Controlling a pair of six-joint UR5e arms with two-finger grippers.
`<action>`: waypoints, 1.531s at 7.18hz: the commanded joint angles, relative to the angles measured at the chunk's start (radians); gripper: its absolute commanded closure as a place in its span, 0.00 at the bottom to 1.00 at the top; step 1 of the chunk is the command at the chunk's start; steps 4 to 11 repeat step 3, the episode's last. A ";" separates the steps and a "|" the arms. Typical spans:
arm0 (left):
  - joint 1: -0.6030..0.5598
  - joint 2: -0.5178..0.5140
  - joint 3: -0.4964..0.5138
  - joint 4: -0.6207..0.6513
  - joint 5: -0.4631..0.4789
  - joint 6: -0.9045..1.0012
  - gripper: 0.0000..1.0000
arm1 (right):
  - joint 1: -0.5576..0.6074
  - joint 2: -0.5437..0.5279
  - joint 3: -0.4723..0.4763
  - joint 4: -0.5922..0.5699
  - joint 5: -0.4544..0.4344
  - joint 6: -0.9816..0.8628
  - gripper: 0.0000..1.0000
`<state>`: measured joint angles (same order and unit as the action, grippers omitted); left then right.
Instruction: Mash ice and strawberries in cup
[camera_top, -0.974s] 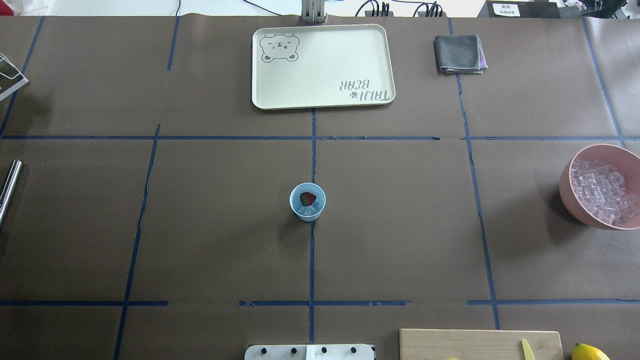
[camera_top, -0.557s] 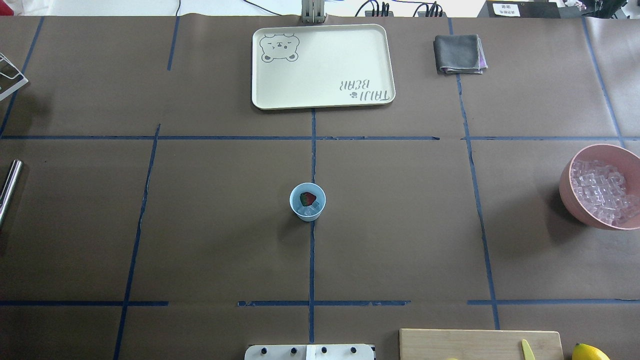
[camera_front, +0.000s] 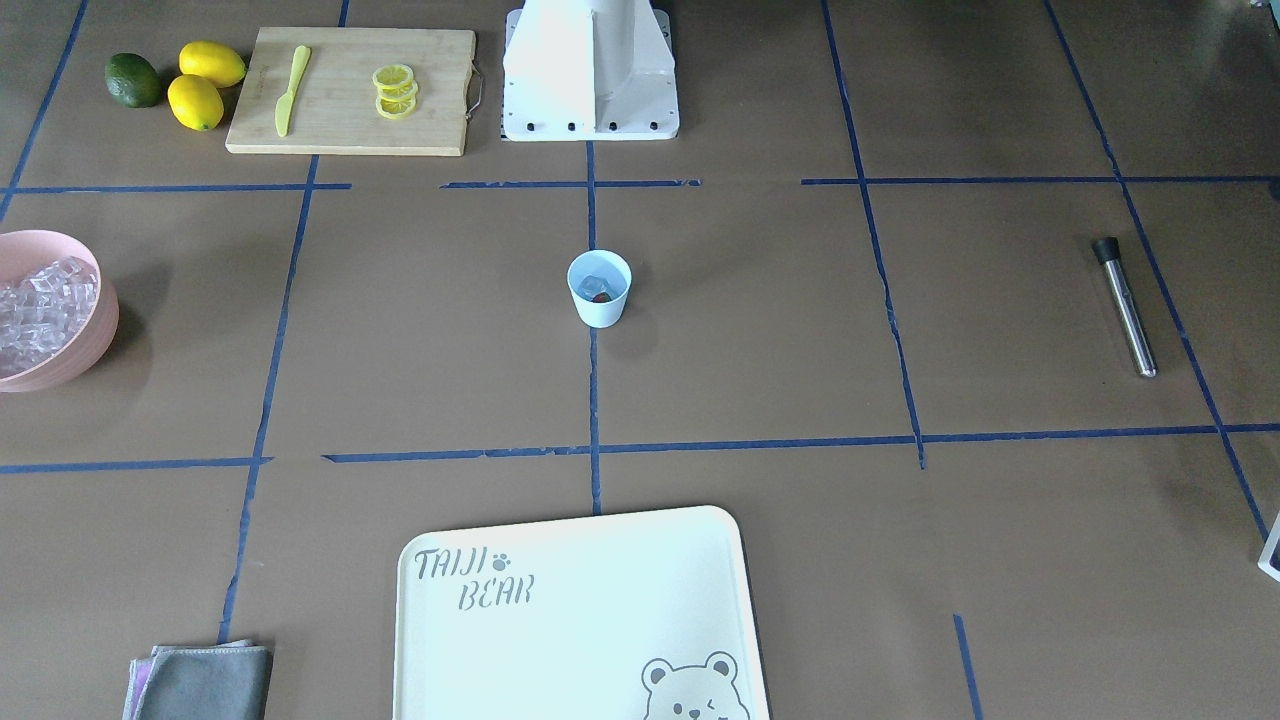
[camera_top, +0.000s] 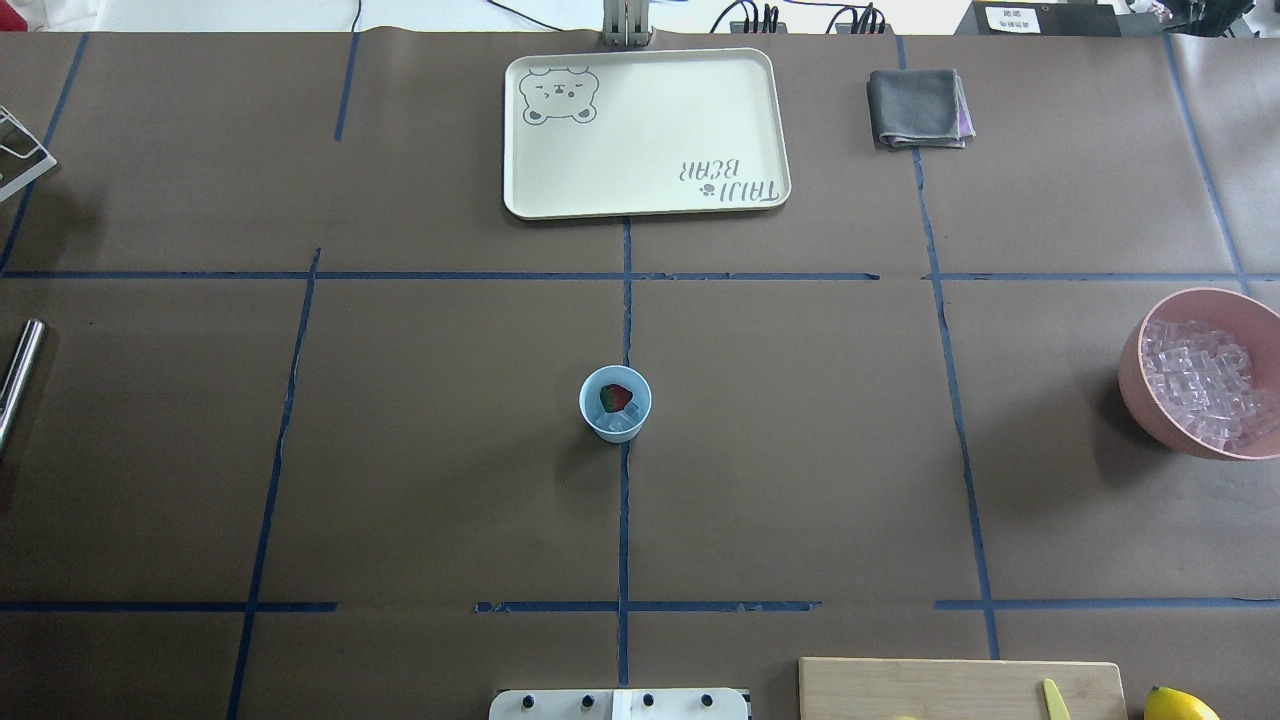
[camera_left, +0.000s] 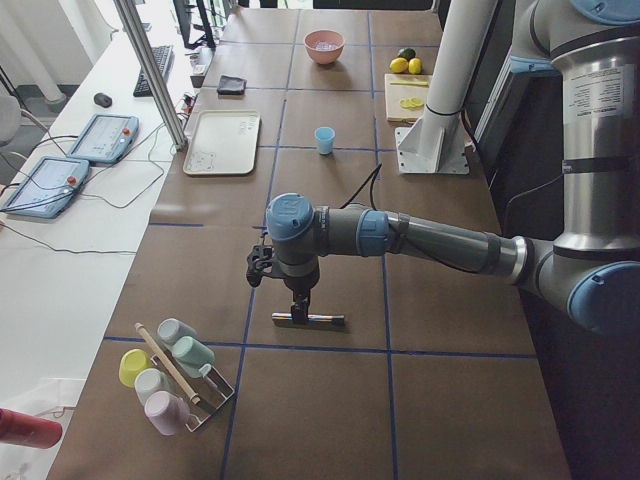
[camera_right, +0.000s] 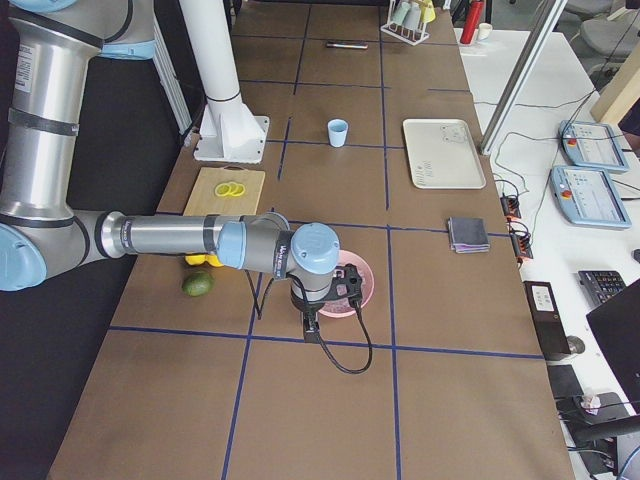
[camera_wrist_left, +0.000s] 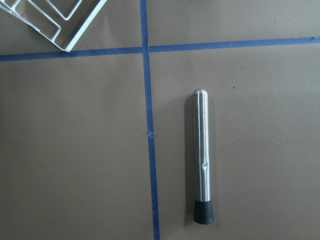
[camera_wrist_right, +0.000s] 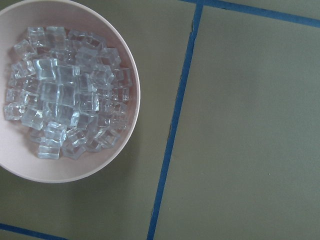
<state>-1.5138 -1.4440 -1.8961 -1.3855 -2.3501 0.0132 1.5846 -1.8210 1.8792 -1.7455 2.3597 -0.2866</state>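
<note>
The pale blue cup (camera_top: 615, 404) stands upright at the table's middle on a blue tape line, also seen in the front view (camera_front: 599, 288). Inside it lie a red strawberry (camera_top: 616, 397) and a few clear ice cubes (camera_top: 622, 422). My left gripper (camera_left: 299, 300) hangs over a steel muddler (camera_wrist_left: 201, 157) that lies flat at the table's left end. My right gripper (camera_right: 312, 322) hovers by the pink bowl (camera_wrist_right: 127, 145) of ice cubes (camera_wrist_right: 65, 105). Only the side views show the grippers, so I cannot tell whether either is open or shut.
A cream bear tray (camera_top: 645, 130) and a folded grey cloth (camera_top: 918, 108) lie at the far side. A cutting board (camera_front: 350, 90) with lemon slices and a yellow knife sits near the robot's base, lemons and a lime beside it. A wire rack of cups (camera_left: 175, 375) stands beyond the muddler.
</note>
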 joint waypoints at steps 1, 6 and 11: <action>0.000 0.002 -0.017 0.000 0.006 0.002 0.00 | 0.000 -0.003 0.000 0.009 0.000 0.001 0.01; 0.000 -0.003 -0.057 0.000 0.011 0.005 0.00 | 0.000 0.002 0.001 0.011 0.001 0.010 0.01; 0.000 -0.003 -0.057 0.000 0.011 0.005 0.00 | 0.000 0.002 0.001 0.011 0.001 0.010 0.01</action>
